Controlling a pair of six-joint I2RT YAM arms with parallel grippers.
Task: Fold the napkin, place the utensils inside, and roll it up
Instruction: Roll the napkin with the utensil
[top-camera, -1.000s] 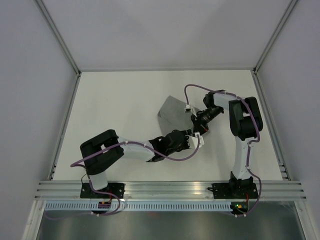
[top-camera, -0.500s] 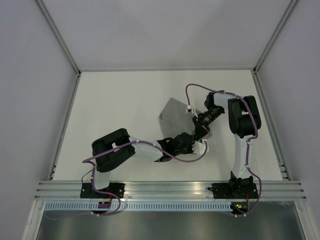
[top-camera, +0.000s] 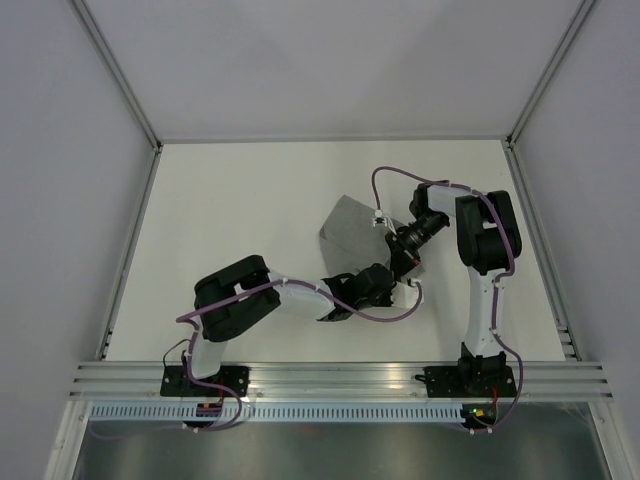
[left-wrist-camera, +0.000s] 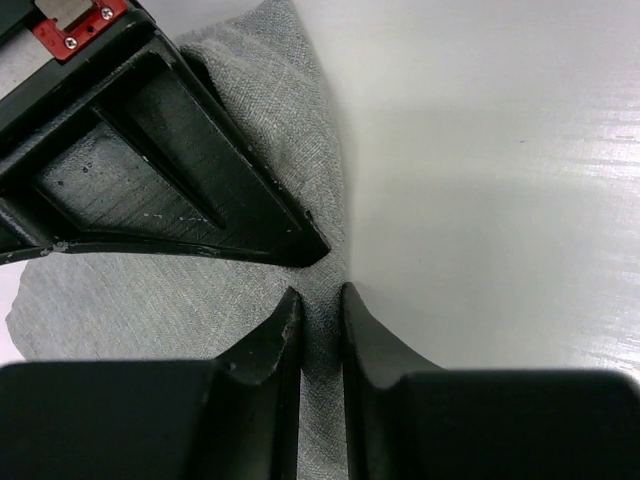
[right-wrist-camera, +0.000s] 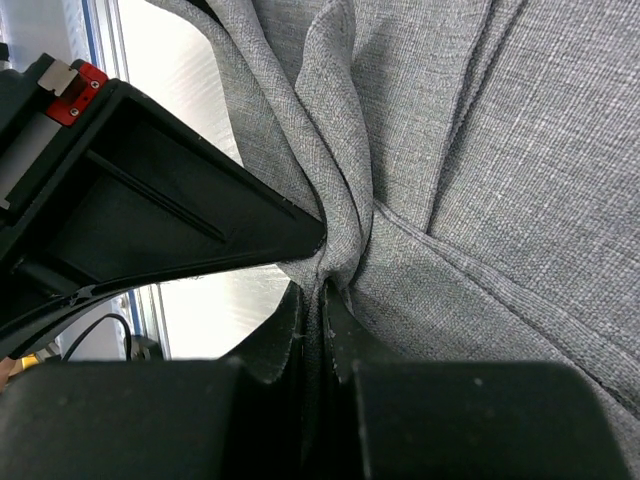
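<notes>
The grey napkin (top-camera: 347, 228) lies crumpled mid-table, with its near right corner lifted. My right gripper (top-camera: 402, 262) is shut on a bunched fold of that corner; in the right wrist view the napkin (right-wrist-camera: 500, 150) is pinched thin at the gripper (right-wrist-camera: 318, 300). My left gripper (top-camera: 388, 282) comes in from the left just beside it. In the left wrist view, its gripper (left-wrist-camera: 320, 305) has a strip of napkin (left-wrist-camera: 150, 300) filling the narrow gap between its jaws. The right gripper's fingers (left-wrist-camera: 170, 170) sit right above that spot. No utensils are in view.
The white table (top-camera: 230, 220) is walled on three sides. An aluminium rail (top-camera: 340, 378) runs along the near edge by both arm bases. Purple cables (top-camera: 395, 175) loop over the right arm and under the left wrist.
The left arm has stretched rightward, bringing its gripper up against the right gripper at the napkin's corner, and its jaws have narrowed onto the cloth. The right arm has hardly moved.
</notes>
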